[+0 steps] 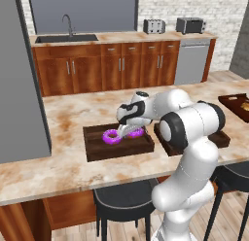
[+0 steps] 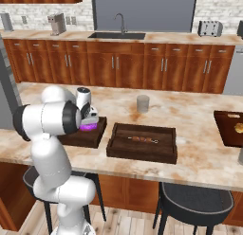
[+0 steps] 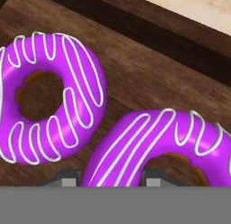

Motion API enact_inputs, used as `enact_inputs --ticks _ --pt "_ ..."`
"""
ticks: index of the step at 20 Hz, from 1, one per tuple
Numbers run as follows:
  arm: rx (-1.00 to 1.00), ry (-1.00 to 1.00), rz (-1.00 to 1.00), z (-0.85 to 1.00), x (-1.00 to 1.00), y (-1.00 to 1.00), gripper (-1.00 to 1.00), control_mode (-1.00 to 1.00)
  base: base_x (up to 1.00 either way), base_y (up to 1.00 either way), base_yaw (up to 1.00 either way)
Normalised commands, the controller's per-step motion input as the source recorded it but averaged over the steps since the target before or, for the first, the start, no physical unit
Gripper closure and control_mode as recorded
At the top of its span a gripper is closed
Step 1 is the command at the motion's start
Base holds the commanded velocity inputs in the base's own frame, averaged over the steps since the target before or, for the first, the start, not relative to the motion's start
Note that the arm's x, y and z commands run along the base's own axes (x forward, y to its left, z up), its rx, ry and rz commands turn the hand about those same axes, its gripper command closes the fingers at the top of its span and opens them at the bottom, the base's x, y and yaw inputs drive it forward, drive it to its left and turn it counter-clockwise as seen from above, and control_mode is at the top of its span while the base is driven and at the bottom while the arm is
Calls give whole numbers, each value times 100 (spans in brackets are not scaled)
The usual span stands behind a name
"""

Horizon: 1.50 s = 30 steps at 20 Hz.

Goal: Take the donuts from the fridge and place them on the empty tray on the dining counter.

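Two ring donuts with glossy purple icing and white stripes lie in the dark brown wooden tray (image 1: 97, 148) on the beige marbled dining surface (image 1: 63, 116). Nearer donut (image 3: 158, 146) sits between the narrowly set pincer (image 3: 106, 180) tips, apparently gripped; farther donut (image 3: 49, 96) rests just beside it, left. Release looks due.

Both donuts (image 3: 54, 99) lie in the tray (image 1: 97, 147) on the dining counter (image 1: 58, 162).

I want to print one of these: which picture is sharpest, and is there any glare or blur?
Hand view: crisp, soft sheen on the donuts, cropped by the lower edge. Left base view: even light, the arm hides part of the tray. Right base view: a donut is just a tiny purple patch.
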Motion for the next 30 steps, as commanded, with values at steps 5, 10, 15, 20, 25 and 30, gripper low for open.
enact_inputs --ticks 5,10,15,20,25,30 --pt "0 0 0 -17 27 0 100 -100 0 0 0" --pt "0 2 0 -29 10 -2 100 -100 0 0 0" --pt "-1 4 0 -37 0 -16 100 -100 0 0 0" --pt "-1 6 0 -42 0 -24 100 -100 0 0 0" --pt "-1 12 0 -50 -22 -36 100 -100 0 0 0" --pt "-1 15 -1 -64 -57 -41 -100 -100 0 0 0"
